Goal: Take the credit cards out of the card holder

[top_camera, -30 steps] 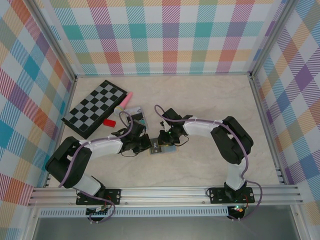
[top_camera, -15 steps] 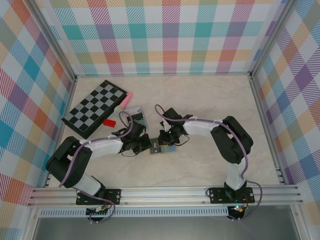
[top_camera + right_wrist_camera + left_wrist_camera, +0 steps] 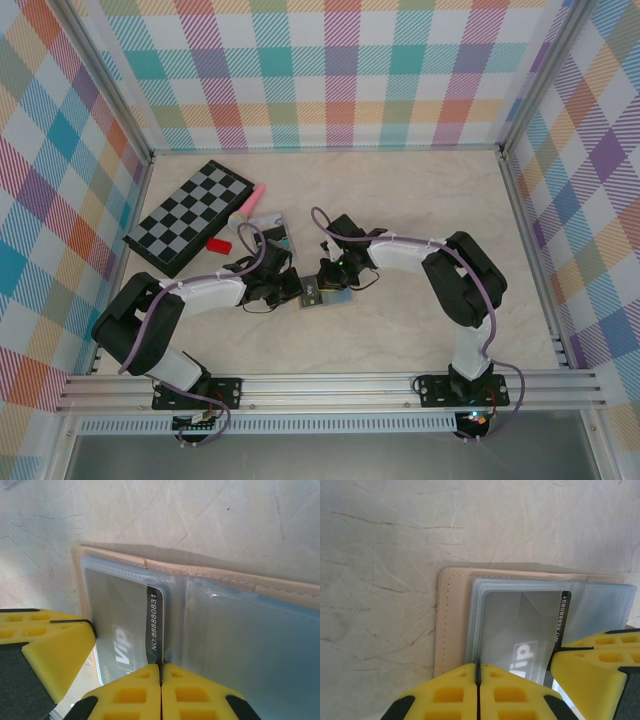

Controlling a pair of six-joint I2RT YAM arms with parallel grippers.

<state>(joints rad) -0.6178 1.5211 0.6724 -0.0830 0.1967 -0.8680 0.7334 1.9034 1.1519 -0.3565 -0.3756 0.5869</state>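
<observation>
Tan card holder [image 3: 452, 625], lying open and flat on the marble-patterned table [image 3: 380, 555], directly beneath both grippers, clear light-blue sleeves facing up. A grey card [image 3: 520, 625] printed "Vip" sits in the sleeve just ahead of the left gripper [image 3: 478, 680], whose yellow pads are clenched on the holder's near edge. Just beside it, the right gripper [image 3: 161, 680] is clamped on the card's dark numbered strip. Farther out beyond the left gripper: chequered board [image 3: 190, 217], pink stick [image 3: 250, 203], small red piece [image 3: 217, 244], packet in clear plastic [image 3: 275, 228]
</observation>
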